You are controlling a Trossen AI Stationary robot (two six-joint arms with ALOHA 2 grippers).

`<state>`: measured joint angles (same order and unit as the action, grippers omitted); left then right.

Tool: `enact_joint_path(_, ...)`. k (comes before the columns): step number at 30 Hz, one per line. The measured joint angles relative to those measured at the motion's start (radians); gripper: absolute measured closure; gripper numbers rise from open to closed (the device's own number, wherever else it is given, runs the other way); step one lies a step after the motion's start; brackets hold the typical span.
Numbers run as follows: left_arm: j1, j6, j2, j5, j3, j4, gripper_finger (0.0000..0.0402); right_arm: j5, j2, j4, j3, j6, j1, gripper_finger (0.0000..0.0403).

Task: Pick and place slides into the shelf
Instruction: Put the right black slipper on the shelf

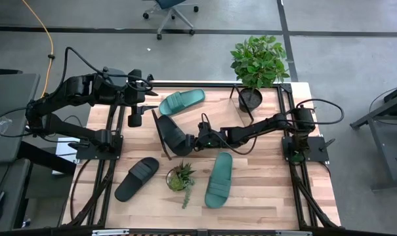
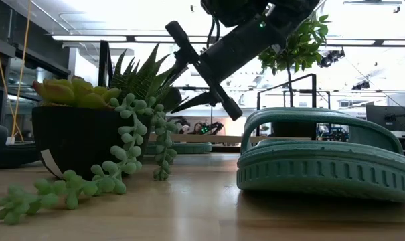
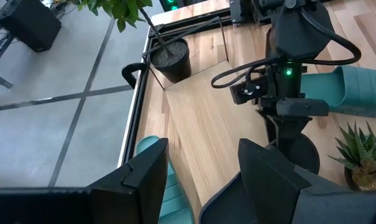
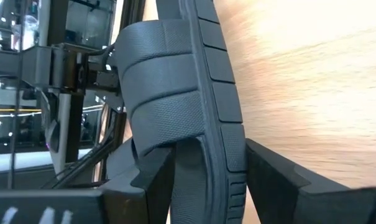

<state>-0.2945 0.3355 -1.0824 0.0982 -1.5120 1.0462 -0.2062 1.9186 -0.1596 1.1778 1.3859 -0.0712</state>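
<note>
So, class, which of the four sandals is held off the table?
The black sandal in the right hand; the other three lie flat.

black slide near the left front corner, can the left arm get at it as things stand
Probably yes. The black slide lies flat and alone on the table, nothing on it. The left gripper is open and empty, up beside the shelf; the succulent pot sits just aside.

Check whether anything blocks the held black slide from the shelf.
Nothing visible does. The right gripper has its fingers shut on the black slide at the shelf's front edge. One teal slide lies behind its left part, and the left gripper hovers beside that end.
</note>
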Motion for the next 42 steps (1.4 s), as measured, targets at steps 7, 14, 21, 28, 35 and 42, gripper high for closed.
enact_joint_path(7, 0.0, 0.0, 0.0, 0.0, 0.0, 0.0, 0.022, -0.005, 0.0, 0.028, 0.0, -0.023, -0.008, 0.0231)
enact_joint_path(14, 0.0, -0.001, 0.0, 0.0, 0.0, 0.0, 0.022, -0.011, 0.0, 0.048, 0.0, -0.054, -0.011, 0.0231)
enact_joint_path(21, 0.0, -0.003, 0.0, 0.0, 0.0, 0.0, 0.022, -0.039, 0.0, 0.056, 0.0, -0.06, -0.023, 0.0231)
enact_joint_path(28, 0.0, -0.003, 0.0, 0.0, 0.0, -0.001, 0.022, -0.056, 0.0, 0.099, 0.018, -0.088, -0.026, 0.0231)
enact_joint_path(35, 0.0, -0.003, 0.0, 0.0, 0.0, -0.001, 0.022, -0.082, -0.001, 0.233, 0.105, -0.165, -0.026, 0.0231)
enact_joint_path(42, 0.0, -0.003, 0.0, 0.0, 0.0, -0.002, 0.022, -0.075, -0.001, 0.267, 0.105, -0.146, -0.029, 0.0231)
